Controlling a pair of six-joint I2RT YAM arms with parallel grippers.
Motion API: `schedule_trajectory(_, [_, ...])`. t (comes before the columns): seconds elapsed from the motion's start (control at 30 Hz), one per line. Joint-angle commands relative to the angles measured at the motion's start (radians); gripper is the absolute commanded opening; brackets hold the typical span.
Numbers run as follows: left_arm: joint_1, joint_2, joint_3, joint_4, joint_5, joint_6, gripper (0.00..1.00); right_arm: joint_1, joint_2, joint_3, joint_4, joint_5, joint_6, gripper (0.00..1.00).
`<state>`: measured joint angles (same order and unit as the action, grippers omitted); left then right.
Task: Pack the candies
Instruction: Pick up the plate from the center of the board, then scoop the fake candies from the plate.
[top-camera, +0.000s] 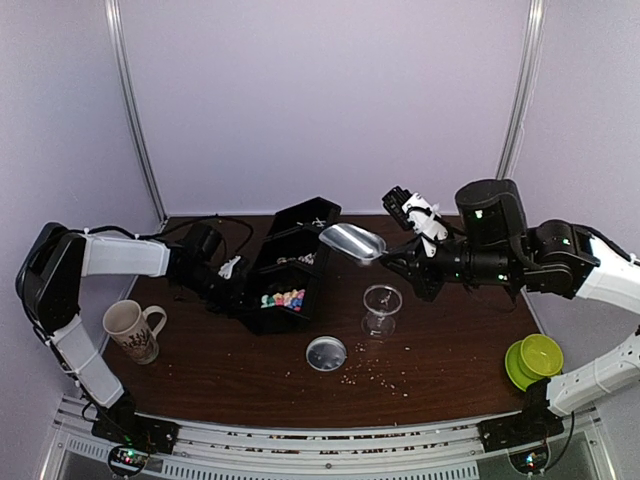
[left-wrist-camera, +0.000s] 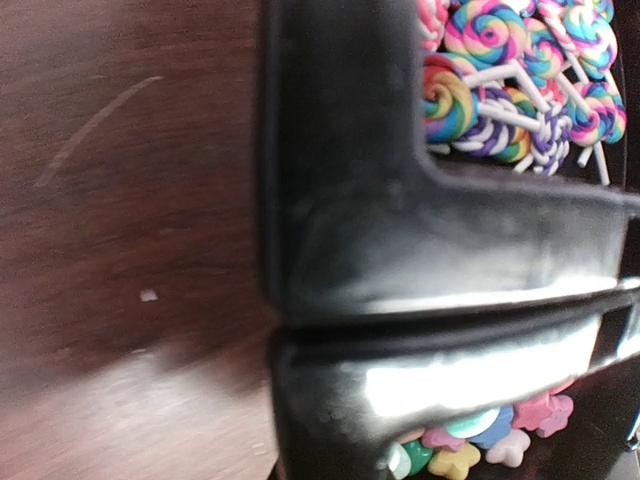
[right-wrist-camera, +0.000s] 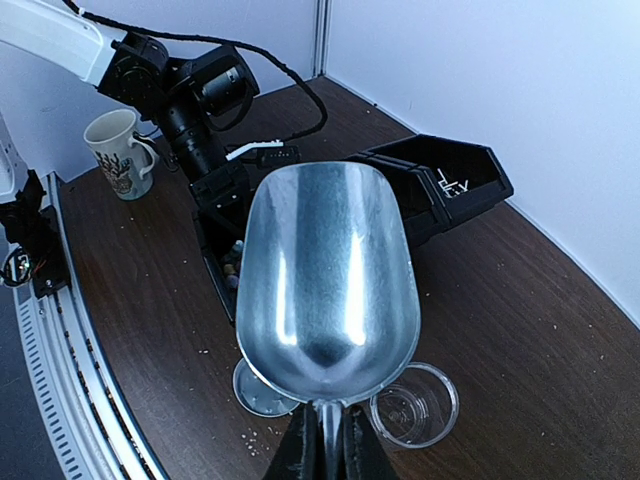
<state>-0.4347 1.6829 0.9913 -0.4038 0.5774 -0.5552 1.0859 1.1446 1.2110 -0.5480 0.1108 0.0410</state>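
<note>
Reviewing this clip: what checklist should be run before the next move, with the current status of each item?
1. Scoop grip: right tool shut on the scoop handle: ok.
2. Scoop loaded with candies: not ok, bowl empty.
3. Bin steadied: left tool shut on the bin rim: ok.
4. Stock: candies visible in the bin's front compartment: ok.
5. Receiver: cup upright, lid off and lying beside it: ok.

Dark wooden table (top-camera: 220, 375) in view: patterned mug (top-camera: 132, 330) far left, a row of black bins (top-camera: 300, 215) up the middle, a shiny metal scoop (top-camera: 352, 241) hanging just beyond a clear cup (top-camera: 381, 308), a round lid (top-camera: 326, 353) near pale crumbs (top-camera: 375, 375), a green bowl (top-camera: 535, 360) far right.
</note>
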Motion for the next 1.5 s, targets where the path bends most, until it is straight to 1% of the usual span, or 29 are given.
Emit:
schedule_trajectory(0.0, [0.005,-0.095,-0.025,0.446,0.247,-0.104,0.0,-0.006,0.017,0.077,-0.049,-0.042,0.036,0.0])
schedule_trajectory(0.07, [0.004,-0.104,-0.056,0.516,0.278,-0.14,0.0,-0.005,0.04,0.117,-0.098,-0.039,0.036,0.0])
schedule_trajectory(0.17, [0.001,-0.104,-0.112,0.639,0.311,-0.236,0.0,-0.006,0.09,0.203,-0.192,-0.044,0.033,0.0])
schedule_trajectory(0.2, [-0.002,-0.104,-0.111,0.608,0.297,-0.235,0.0,-0.005,0.108,0.219,-0.223,-0.047,0.029,0.0])
schedule_trajectory(0.27, [-0.005,-0.102,-0.059,0.402,0.228,-0.139,0.0,-0.006,0.141,0.265,-0.273,-0.041,0.024,0.0])
schedule_trajectory(0.33, [-0.009,-0.108,-0.002,0.206,0.126,-0.019,0.0,-0.005,0.168,0.292,-0.307,-0.018,0.019,0.0])
schedule_trajectory(0.37, [-0.01,-0.117,0.016,0.147,0.088,0.025,0.0,-0.004,0.188,0.305,-0.323,-0.006,0.015,0.0])
schedule_trajectory(0.5, [-0.01,-0.168,0.08,-0.045,-0.061,0.116,0.0,-0.001,0.261,0.376,-0.389,0.004,-0.015,0.0])
schedule_trajectory(0.67, [-0.013,-0.184,0.154,-0.184,-0.245,0.214,0.0,0.018,0.364,0.453,-0.441,0.006,-0.065,0.0])
schedule_trajectory(0.83, [-0.019,-0.194,0.165,-0.205,-0.335,0.264,0.0,0.031,0.483,0.558,-0.503,-0.014,-0.104,0.0])
schedule_trajectory(1.1, [-0.045,-0.201,0.155,-0.234,-0.449,0.317,0.0,0.074,0.65,0.739,-0.602,0.006,-0.139,0.0])
schedule_trajectory(1.47, [-0.065,-0.204,0.154,-0.235,-0.489,0.326,0.0,0.129,0.8,0.887,-0.708,0.028,-0.151,0.0])
